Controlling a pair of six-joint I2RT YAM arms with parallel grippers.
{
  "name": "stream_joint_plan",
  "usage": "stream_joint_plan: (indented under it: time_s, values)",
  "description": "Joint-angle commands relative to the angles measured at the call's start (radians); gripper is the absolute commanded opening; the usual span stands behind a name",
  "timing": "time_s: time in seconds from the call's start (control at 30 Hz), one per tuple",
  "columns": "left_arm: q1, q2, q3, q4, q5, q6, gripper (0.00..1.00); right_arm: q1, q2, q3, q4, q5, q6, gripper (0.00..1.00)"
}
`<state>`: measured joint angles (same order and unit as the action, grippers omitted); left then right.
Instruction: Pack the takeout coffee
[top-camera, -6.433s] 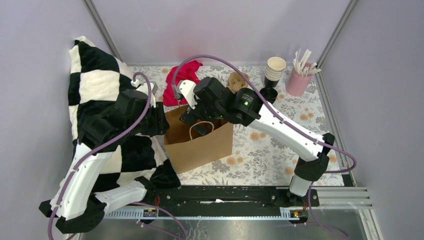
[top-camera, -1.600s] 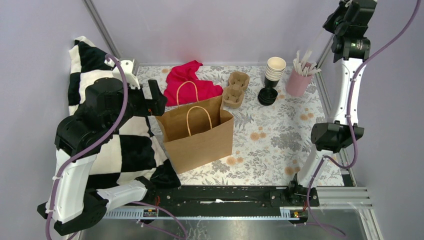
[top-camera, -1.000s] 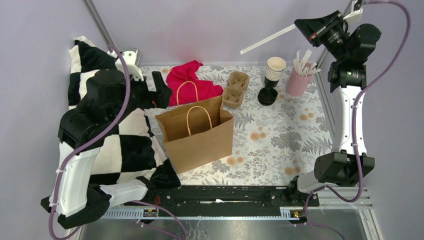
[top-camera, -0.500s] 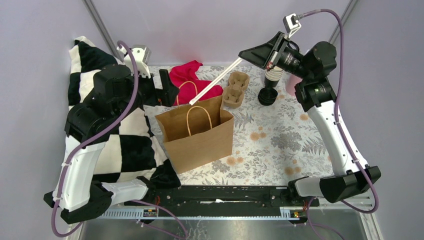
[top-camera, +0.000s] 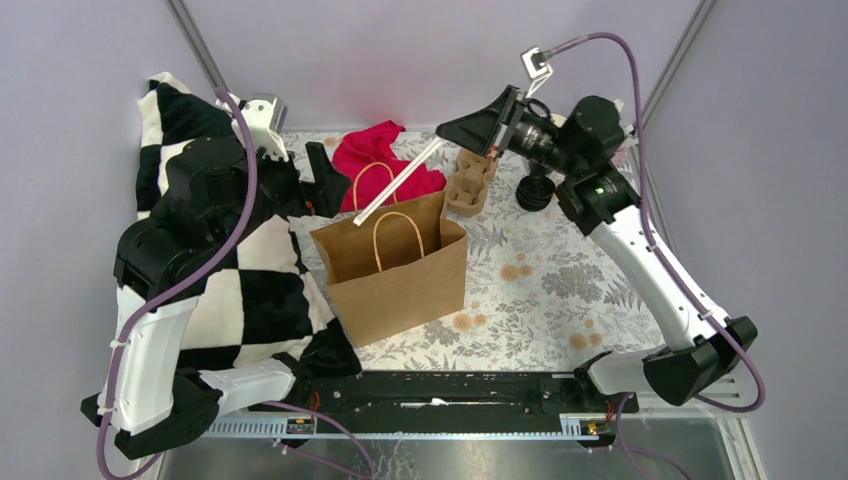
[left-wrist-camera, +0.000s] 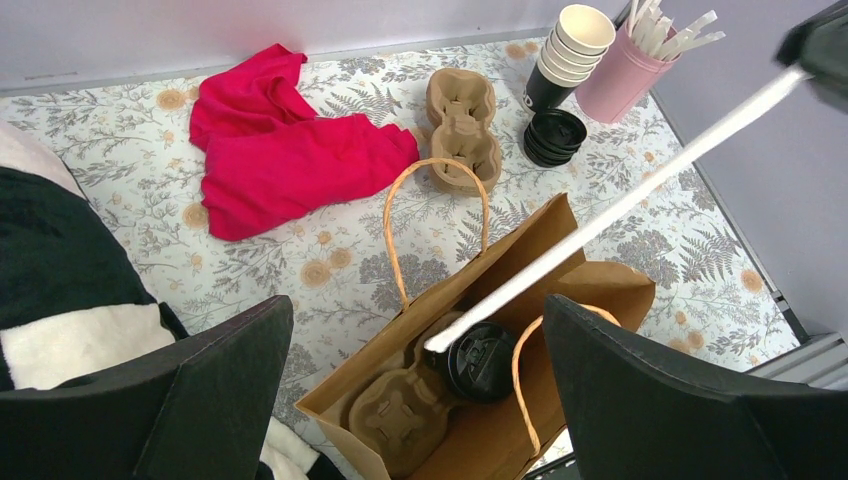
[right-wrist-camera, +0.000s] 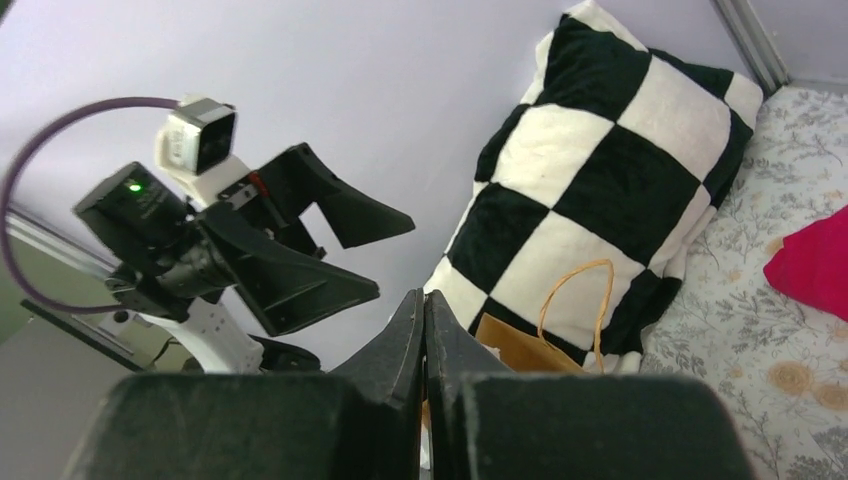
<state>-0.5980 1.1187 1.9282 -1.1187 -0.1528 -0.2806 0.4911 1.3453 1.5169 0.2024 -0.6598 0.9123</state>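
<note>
On floral table (top-camera: 560, 290), lilac walls (top-camera: 400, 50): L fingers (left-wrist-camera: 220, 390) wide, R fingers (top-camera: 480, 125) pinch white stick (top-camera: 395, 185) above bag (top-camera: 400, 285).

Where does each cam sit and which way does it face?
Top external: above and behind the bases, looking down on the table; both arms show.
Left wrist: over the paper bag, looking down at the takeout coffee inside; own open fingers flank it.
Right wrist: raised, facing the left arm and pillow; own shut fingers at bottom.
Shared: top and left wrist show bag, white stick.
</note>
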Motion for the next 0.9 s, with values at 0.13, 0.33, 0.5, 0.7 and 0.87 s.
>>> stream_joint_plan:
  time_s: [0.13, 0.33, 0.5, 0.7, 0.87]
  values:
    - [0.0, -0.014, 0.004, 0.042, 0.001, 0.011, 0.99, 0.148, 0.072, 0.061, -0.156, 0.161, -0.235, 0.0]
    - [0.0, -0.005, 0.013, 0.043, -0.003, 0.011, 0.99, 0.217, 0.1, 0.079, -0.223, 0.25, -0.357, 0.01]
    - [0.0, 0.002, 0.017, 0.042, -0.002, 0.008, 0.99, 0.265, 0.133, 0.05, -0.149, 0.256, -0.368, 0.04]
    - [0.001, 0.004, 0.016, 0.042, -0.002, -0.007, 0.99, 0.32, 0.18, 0.031, -0.126, 0.3, -0.442, 0.26]
    - [0.0, -0.004, 0.022, 0.033, -0.021, -0.017, 0.99, 0.32, 0.143, 0.014, -0.195, 0.426, -0.508, 0.62]
